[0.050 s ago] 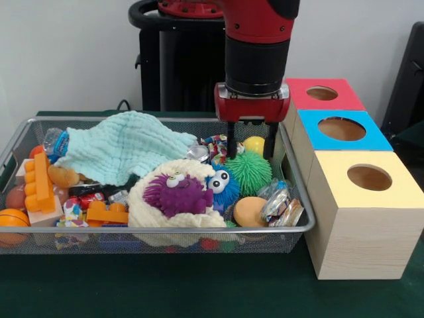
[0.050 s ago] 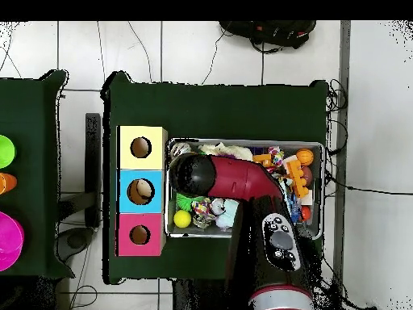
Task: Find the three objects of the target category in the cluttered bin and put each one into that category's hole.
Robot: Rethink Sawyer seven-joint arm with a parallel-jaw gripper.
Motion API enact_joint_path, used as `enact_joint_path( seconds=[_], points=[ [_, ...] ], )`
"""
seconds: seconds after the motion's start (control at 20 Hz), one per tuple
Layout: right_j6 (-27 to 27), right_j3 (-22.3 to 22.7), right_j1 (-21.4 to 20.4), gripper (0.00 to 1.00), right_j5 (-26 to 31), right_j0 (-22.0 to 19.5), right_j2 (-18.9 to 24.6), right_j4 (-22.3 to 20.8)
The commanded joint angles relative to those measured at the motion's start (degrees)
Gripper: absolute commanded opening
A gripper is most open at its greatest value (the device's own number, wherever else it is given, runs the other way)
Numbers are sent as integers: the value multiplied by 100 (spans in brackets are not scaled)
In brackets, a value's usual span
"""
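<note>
My gripper (image 1: 251, 142) hangs open over the right end of the wire mesh bin (image 1: 199, 230). Its two black fingers (image 1: 232, 140) hang above and in front of a small yellow ball (image 1: 254, 143). Just in front lies a green spiky ball (image 1: 248, 173), then a blue fuzzy toy with big eyes (image 1: 222, 185). A purple fuzzy monster (image 1: 177, 193) sits on a cream cloth. In the overhead view the arm (image 2: 234, 182) hides the gripper; the yellow ball (image 2: 182, 218) shows beside it.
Right of the bin stand three boxes with round holes: red (image 1: 322, 93), blue (image 1: 341, 129), yellow (image 1: 369, 177). A mint cloth (image 1: 122, 149) covers the bin's back left. Orange blocks (image 1: 41, 182), an orange ball (image 1: 248, 212) and foil wrappers (image 1: 281, 205) lie among the clutter.
</note>
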Motion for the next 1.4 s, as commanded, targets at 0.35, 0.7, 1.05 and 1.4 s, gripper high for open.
enact_joint_path(
  seconds=[0.35, 0.7, 1.05, 1.4],
  points=[
    [1405, 868, 231, 100, -1934, 274, -2, -51],
    [1177, 982, 331, 100, -2176, 283, 59, -16],
    [1548, 365, 967, 100, -1561, 1153, -1055, 471],
    [1028, 390, 907, 100, -1380, 892, -744, 488]
  ],
)
